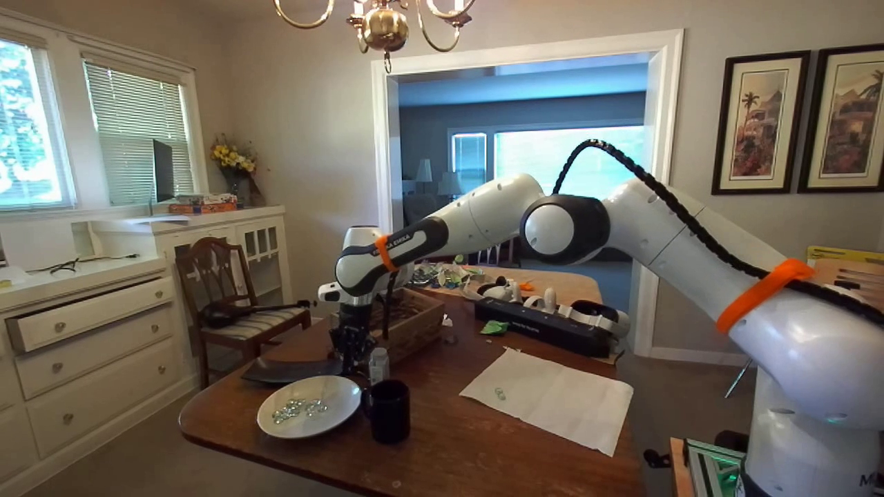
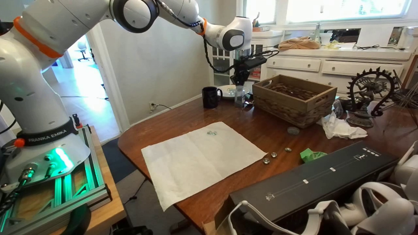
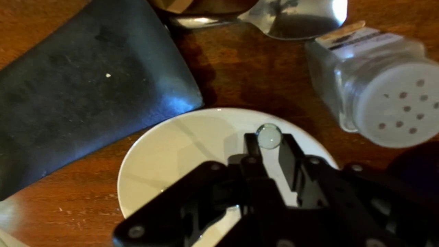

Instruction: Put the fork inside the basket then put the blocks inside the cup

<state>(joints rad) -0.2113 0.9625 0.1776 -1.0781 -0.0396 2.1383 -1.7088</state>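
Observation:
My gripper (image 3: 269, 145) is shut on a clear round glass bead (image 3: 269, 133), pinched between its fingertips above the white plate (image 3: 178, 120). In both exterior views the gripper (image 1: 353, 362) (image 2: 240, 81) points down behind the shaker and near the plate. Several more glass beads (image 1: 299, 410) lie on the plate; no other blocks show. The black cup (image 1: 390, 412) (image 2: 210, 97) stands upright beside the plate. The brown woven basket (image 1: 414, 331) (image 2: 284, 102) stands near the gripper, its inside partly hidden. No fork shows; a metal spoon (image 3: 291, 17) lies on the table.
A glass shaker (image 3: 387, 99) (image 2: 239, 98) stands close to the gripper. A dark dish (image 3: 85, 89) touches or nearly touches the plate. White paper (image 2: 199, 156) holds two beads (image 2: 212, 133). Three beads (image 2: 274, 154) lie beside it. A long black box (image 2: 310, 182) lies farther off.

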